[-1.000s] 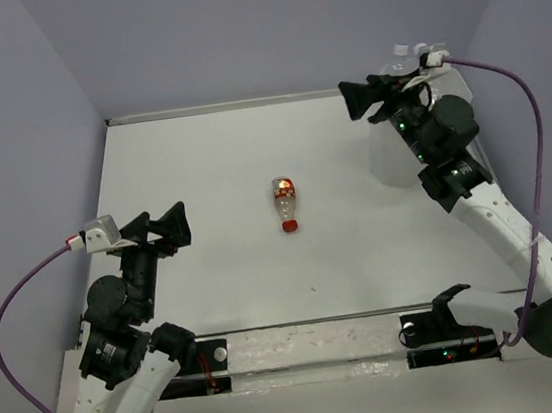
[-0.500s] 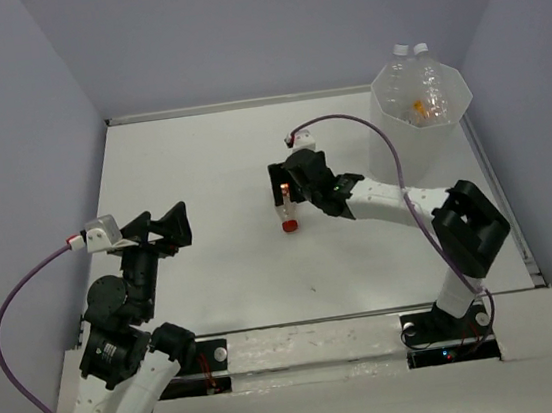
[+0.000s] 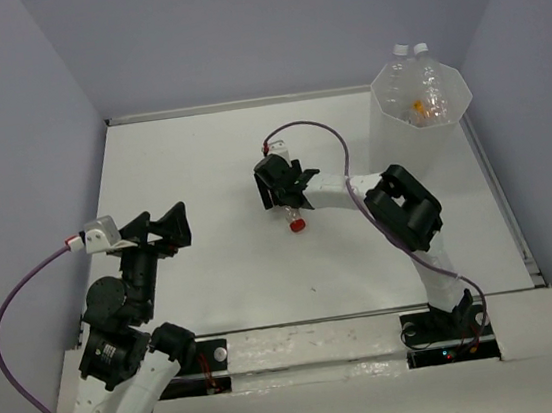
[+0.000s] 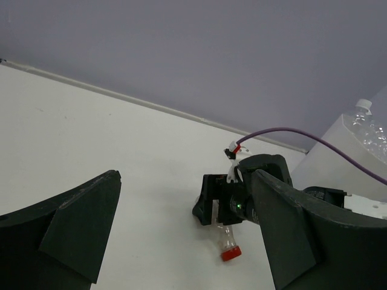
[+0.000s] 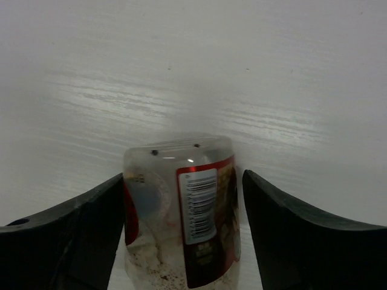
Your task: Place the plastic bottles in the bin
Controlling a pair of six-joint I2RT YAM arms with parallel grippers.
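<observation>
On the flat white table (image 3: 179,158), the tall translucent white plastic bin (image 3: 387,158) with an octagonal rim stands at 2 o'clock, with clear crinkled bottles (image 3: 423,88) inside. At 8 o'clock the left fingers (image 4: 78,229) hover, spread wide. Near centre the right fingers (image 5: 284,229) stand apart, straddling the small clear red-labelled plastic bottle (image 5: 199,211), which lies with its red cap toward 6 o'clock.

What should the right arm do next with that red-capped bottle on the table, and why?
Probably close the right gripper on the red-capped bottle: it lies on the table between the open fingers, one on each side. Then it could go to the bin.
</observation>
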